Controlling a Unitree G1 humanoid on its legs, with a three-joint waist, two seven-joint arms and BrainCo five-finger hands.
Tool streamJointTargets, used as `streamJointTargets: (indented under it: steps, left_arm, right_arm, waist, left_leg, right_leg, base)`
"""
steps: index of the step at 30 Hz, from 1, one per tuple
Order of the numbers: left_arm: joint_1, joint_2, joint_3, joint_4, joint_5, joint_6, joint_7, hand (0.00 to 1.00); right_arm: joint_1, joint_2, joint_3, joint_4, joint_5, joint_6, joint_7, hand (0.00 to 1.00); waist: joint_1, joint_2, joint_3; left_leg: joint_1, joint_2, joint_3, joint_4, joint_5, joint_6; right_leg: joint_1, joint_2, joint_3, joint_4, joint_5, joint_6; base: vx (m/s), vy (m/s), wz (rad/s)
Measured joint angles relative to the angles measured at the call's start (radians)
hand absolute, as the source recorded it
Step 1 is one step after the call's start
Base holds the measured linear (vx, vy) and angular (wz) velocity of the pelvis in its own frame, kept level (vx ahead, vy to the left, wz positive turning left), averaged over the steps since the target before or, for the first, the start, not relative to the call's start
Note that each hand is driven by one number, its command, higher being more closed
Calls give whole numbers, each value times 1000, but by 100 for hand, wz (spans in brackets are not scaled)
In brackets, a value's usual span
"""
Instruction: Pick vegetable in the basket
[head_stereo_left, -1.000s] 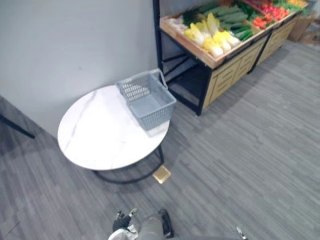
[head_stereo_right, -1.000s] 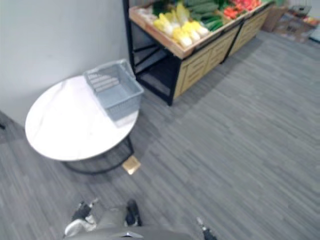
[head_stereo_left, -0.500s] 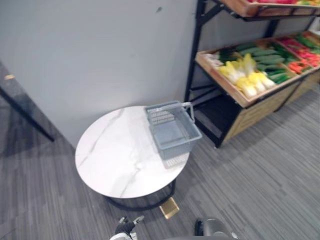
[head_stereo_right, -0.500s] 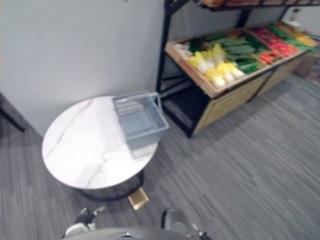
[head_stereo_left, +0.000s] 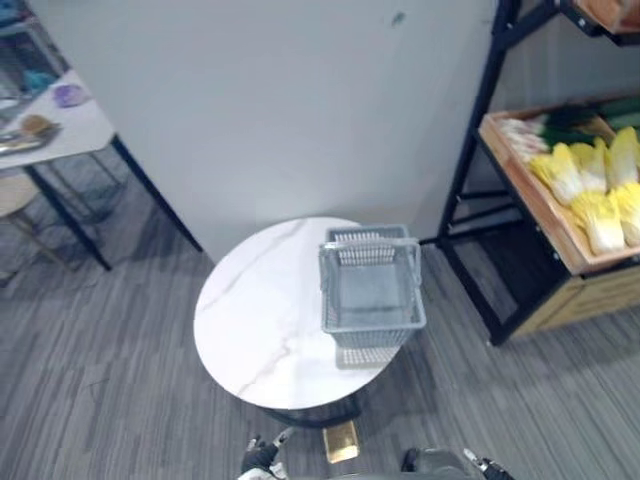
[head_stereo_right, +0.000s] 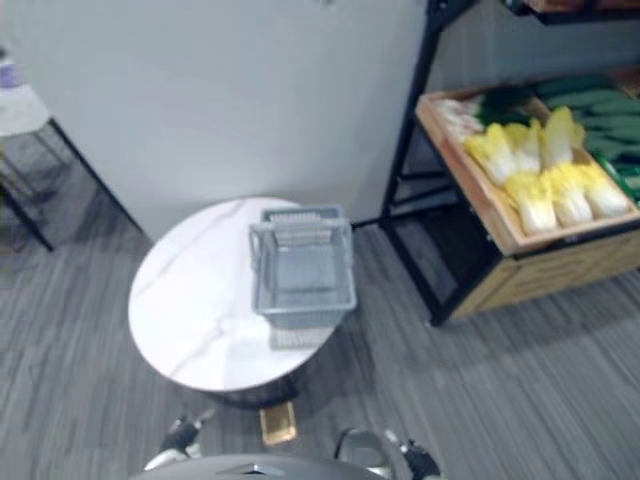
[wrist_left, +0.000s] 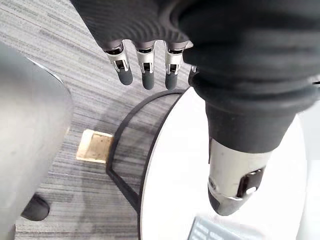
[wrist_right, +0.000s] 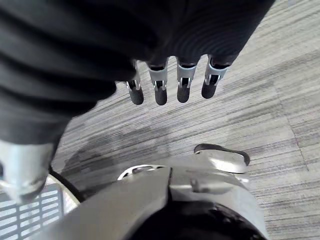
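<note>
Basket (head_stereo_left: 372, 290): upright on right side of table (head_stereo_left: 255, 320); cabbages (head_stereo_left: 598, 215) on shelf (head_stereo_left: 560, 240), far right. Left robot hand (wrist_left: 148, 75), right robot hand (wrist_right: 160, 90): low, fingers straight, holding nothing.

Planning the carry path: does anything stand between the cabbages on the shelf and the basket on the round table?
The rack's black upright post stands at the shelf's end facing the table, roughly between the cabbages and the basket. Nothing else visible stands in the way.

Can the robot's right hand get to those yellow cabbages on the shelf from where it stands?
Probably not yet: the right hand hangs low at its side, and the cabbages lie well off across open floor.
</note>
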Motion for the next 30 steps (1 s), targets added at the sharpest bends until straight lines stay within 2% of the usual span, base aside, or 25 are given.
streamJointTargets:
  steps: [3,4,7,9,10,13,15,17,18,21,25,30]
  left_arm:
    - [-2,5,-16,0,0,0,2,0]
    - [-3,8,-23,0,1,0,4,0]
    - [-6,15,-39,7,24,0,12,0]
    - [-18,23,-59,22,46,0,12,0]
    - [-26,26,-76,31,63,0,19,0]
    - [-35,56,-103,32,95,0,34,0]
    - [-33,93,-141,37,150,0,43,0]
    - [-19,113,-167,38,166,0,46,0]
    - [-13,133,-195,39,167,0,51,0]
    - [-11,148,-213,39,167,1,53,0]
    - [4,153,-225,39,162,1,45,0]
    - [11,153,-225,35,145,0,38,0]
  right_arm:
    - [-8,-3,-1,0,0,-2,-7,0]
    - [-12,-7,-1,3,0,1,-19,0]
    - [-21,-7,1,2,-2,0,-39,0]
    - [-31,-12,1,0,-4,-1,-42,0]
    - [-41,-22,0,-3,-21,-3,-47,0]
    - [-53,-38,7,-77,-80,-4,-68,0]
    - [-70,-108,41,-226,-150,-9,-78,0]
    - [-113,-168,42,-300,-199,-18,-85,0]
    - [-193,-241,62,-381,-259,-20,-114,0]
    - [-292,-300,87,-496,-305,-21,-140,0]
    - [-432,-366,189,-678,-356,-27,-154,0]
    - [-642,-459,280,-724,-393,-42,-156,0]
  waist:
    - [1,0,0]
    - [1,1,0]
    - [-2,11,-3]
    - [-3,21,-2]
    - [-4,37,-3]
    - [-3,25,5]
    - [-4,25,7]
    - [-4,26,9]
    - [-2,22,26]
    - [1,12,36]
    - [4,3,62]
    - [14,-1,101]
  left_leg:
    - [-30,-17,95,-77,-2,-4]
    - [-44,-40,97,-149,0,-3]
    - [-59,-55,85,-226,18,-14]
    - [-68,-62,85,-262,12,-7]
    - [-82,-67,85,-279,-12,0]
    - [-92,-100,91,-289,-17,11]
    - [-92,-125,103,-289,-25,25]
    - [-96,-137,115,-289,-30,33]
    - [-102,-149,123,-289,-32,37]
    - [-136,-156,126,-287,-29,45]
    - [-167,-159,135,-282,-27,47]
    - [-207,-156,120,-268,-27,47]
  right_leg:
    - [14,0,-28,-33,2,15]
    - [10,1,-33,-40,7,22]
    - [-5,16,-21,-65,20,43]
    - [-17,22,-5,-99,54,57]
    - [-33,23,-2,-119,76,64]
    - [-35,2,17,-152,119,72]
    - [-41,-9,43,-167,140,78]
    - [-51,-17,59,-174,154,84]
    - [-64,-23,82,-183,169,88]
    - [-104,-26,92,-192,188,87]
    - [-129,-21,103,-214,209,82]
    - [-156,-19,104,-218,221,75]
  base:
    - [-22,-46,40]
    - [-28,41,13]
    - [-27,112,-4]
    - [15,124,1]
    - [-7,162,-5]
    - [11,160,-9]
    - [15,132,-20]
    - [0,105,-27]
    - [-22,90,-30]
    - [-38,37,-14]
    - [-22,-13,-8]
    - [-9,-28,5]
